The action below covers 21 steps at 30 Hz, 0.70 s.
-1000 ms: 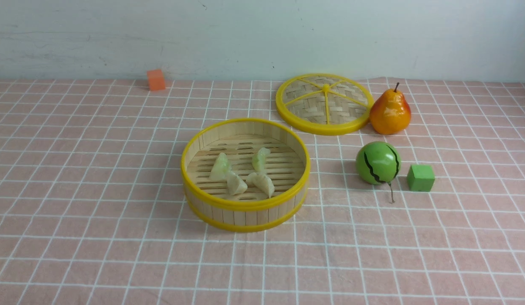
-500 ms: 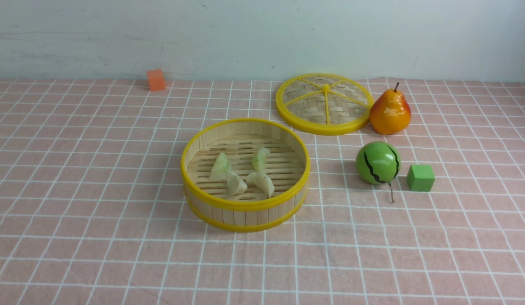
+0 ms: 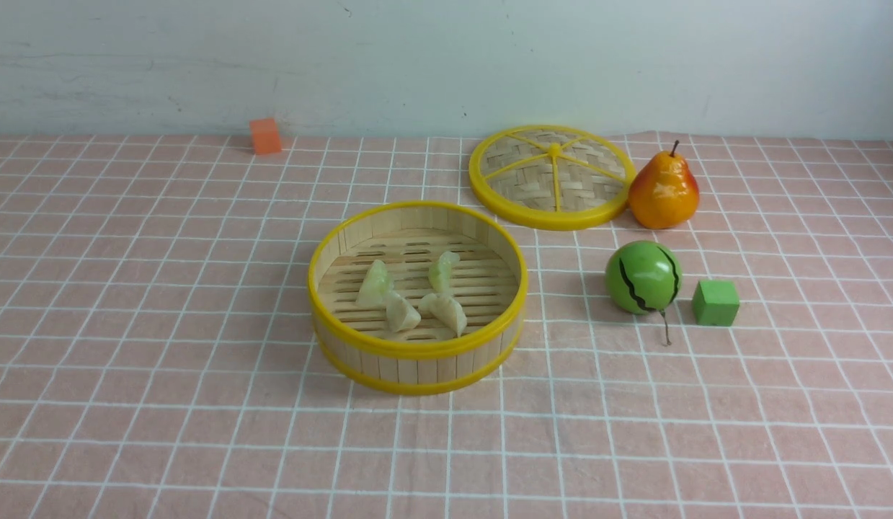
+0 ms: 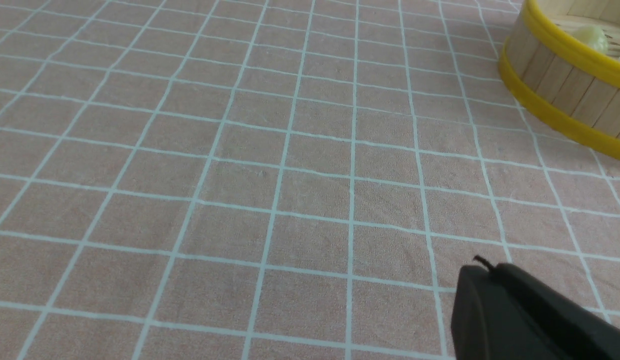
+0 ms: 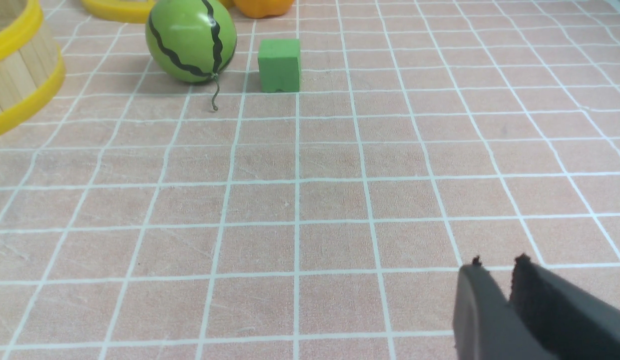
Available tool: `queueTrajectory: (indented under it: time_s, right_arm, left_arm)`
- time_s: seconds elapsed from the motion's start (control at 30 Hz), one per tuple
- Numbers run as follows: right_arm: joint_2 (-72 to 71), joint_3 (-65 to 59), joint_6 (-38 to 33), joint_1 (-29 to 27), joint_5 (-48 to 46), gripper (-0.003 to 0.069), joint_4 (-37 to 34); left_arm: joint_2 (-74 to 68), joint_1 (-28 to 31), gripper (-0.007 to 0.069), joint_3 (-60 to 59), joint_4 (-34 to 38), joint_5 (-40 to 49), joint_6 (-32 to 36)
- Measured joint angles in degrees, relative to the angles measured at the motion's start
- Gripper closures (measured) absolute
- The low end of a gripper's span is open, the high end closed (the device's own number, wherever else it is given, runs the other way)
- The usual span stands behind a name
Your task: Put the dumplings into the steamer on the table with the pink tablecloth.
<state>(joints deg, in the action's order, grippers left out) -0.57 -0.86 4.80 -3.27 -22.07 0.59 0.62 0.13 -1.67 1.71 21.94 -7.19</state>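
Four dumplings [image 3: 445, 311] sit inside my steamer [image 3: 418, 351] on the bench [image 3: 201, 447], unmoved; only my right jaws [image 5: 495, 280] have parted slightly, holding nothing. My left jaws [image 4: 485, 280] are clenched, empty. Looks like the job's done!
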Motion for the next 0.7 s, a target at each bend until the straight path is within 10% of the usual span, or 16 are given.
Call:
queueTrajectory:
  time_s: [0.7]
  right_arm:
    - [0.0, 0.0, -0.05, 0.0, 0.0, 0.0526, 0.0]
  left_arm:
    - [0.0, 0.0, 0.0638, -0.06, -0.05, -0.66, 0.0]
